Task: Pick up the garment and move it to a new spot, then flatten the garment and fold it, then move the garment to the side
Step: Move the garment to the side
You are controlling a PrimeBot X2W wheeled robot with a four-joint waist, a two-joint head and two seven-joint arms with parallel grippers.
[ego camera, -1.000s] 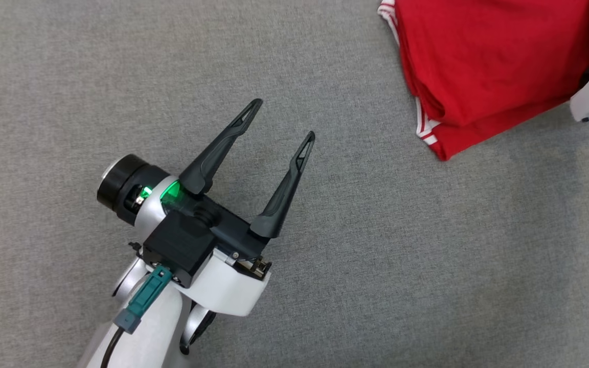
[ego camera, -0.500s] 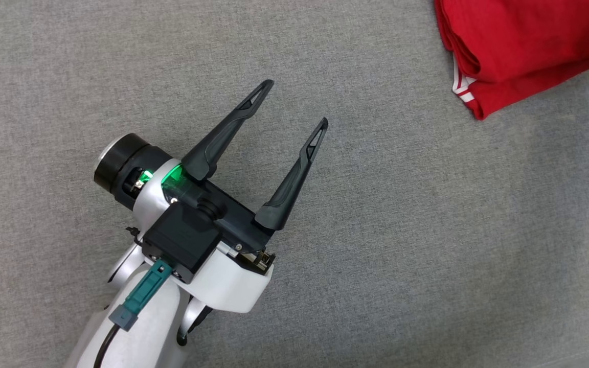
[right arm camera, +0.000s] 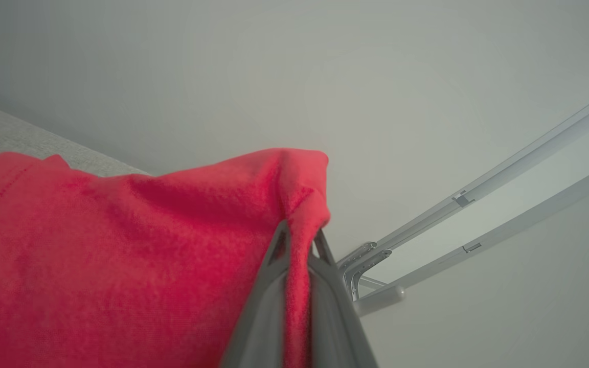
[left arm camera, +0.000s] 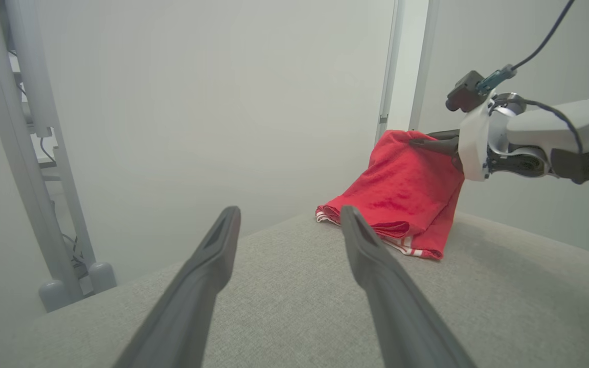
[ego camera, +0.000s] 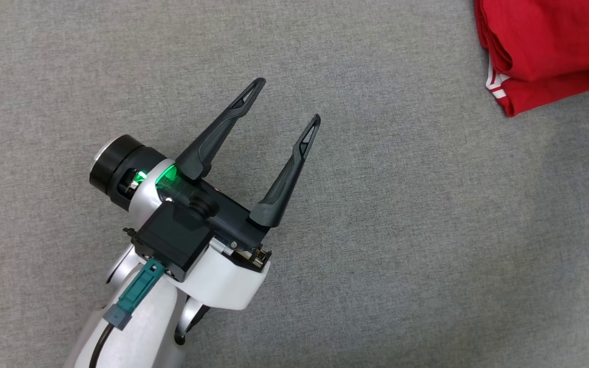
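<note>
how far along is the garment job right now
Done: the red garment looks folded, its layers stacked. In hand: the right gripper is shut on its upper edge, holding that end up while the lower end rests on the grey surface; the left gripper hangs open, empty. Left: set it down at the side and let go.

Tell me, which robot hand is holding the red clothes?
The right gripper: its jaws are shut on the garment, holding one edge up. The left gripper has its jaws wide open, holding nothing.

Head looks down; both wrist views share garment (left arm camera: pixel 402 199).
</note>
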